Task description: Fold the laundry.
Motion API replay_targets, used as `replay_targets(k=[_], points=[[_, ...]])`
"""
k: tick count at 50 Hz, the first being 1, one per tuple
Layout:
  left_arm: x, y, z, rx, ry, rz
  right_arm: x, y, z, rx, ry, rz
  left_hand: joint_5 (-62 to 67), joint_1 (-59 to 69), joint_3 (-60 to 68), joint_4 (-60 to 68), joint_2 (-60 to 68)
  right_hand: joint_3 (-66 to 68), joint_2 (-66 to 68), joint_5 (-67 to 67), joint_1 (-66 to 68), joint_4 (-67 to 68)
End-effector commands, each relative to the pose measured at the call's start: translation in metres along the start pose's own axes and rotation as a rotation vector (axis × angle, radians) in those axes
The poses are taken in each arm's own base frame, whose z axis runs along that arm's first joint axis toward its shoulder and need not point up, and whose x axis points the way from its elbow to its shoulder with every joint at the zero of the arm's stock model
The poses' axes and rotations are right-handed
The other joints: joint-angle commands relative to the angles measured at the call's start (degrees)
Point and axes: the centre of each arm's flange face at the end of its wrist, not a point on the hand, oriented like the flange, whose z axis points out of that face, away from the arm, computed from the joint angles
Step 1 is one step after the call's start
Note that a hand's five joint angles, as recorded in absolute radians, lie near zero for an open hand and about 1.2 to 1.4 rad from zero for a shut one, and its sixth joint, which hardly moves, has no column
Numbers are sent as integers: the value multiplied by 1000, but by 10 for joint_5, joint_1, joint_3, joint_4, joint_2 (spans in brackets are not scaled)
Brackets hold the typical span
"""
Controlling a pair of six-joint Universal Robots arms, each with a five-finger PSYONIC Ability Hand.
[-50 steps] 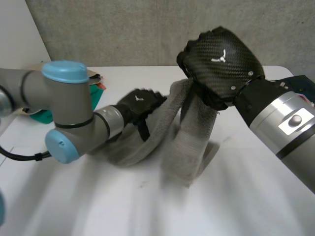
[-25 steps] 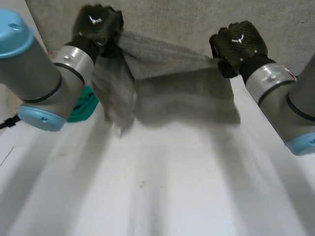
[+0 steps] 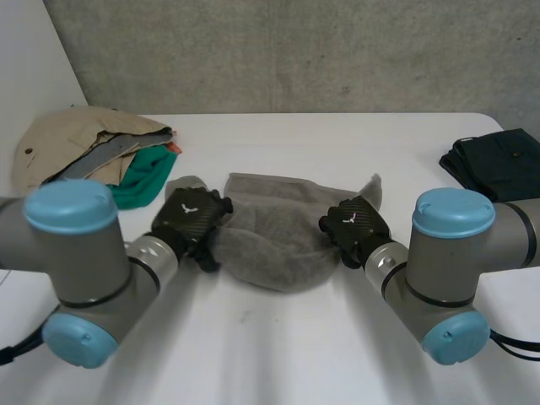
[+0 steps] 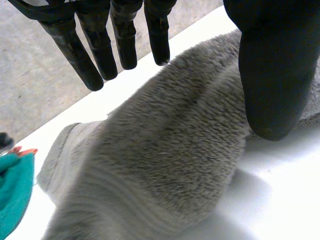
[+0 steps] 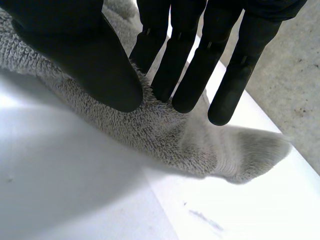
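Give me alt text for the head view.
A grey towel lies crumpled on the white table, the left hand at one end and the right hand at the other. A clothes pile sits far left, dark folded clothes far right.

I am working in what is looking like a robotics lab or test room, not a home. My two grey arms are reaching over a plain white table (image 3: 278, 363) that is standing against a bare concrete wall (image 3: 295, 51). Laundry is lying out on it: a loose pile of clothes (image 3: 93, 143) far left, a folded dark garment (image 3: 498, 164) far right, and a grey towel (image 3: 274, 240) between them.
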Motion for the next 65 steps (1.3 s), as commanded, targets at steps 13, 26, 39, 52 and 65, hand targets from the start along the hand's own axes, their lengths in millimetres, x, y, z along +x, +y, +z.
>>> replay_targets(k=[13, 26, 39, 52, 65], points=[[-83, -11, -26, -122, -86, -260, 2, -15, -12, 50, 16, -6, 103, 89, 94, 99, 93, 116, 120, 122, 152, 113], [-85, 39, 11, -286, -52, -265, 2, -13, -13, 43, 19, -6, 276, 262, 267, 272, 266, 116, 120, 122, 152, 113], [-92, -12, -8, -132, -118, -201, 12, -22, -12, 66, 34, 73, 599, 585, 590, 595, 589, -174, -170, -169, -138, -177], [-82, -123, -66, 162, -124, -111, 55, -23, -31, -162, -31, 417, 599, 585, 590, 595, 589, -570, -566, -565, -534, -574], [-70, -197, -106, 287, -96, -64, 46, -29, -26, -51, -26, 575, 599, 585, 590, 595, 589, -584, -580, -578, -548, -587]])
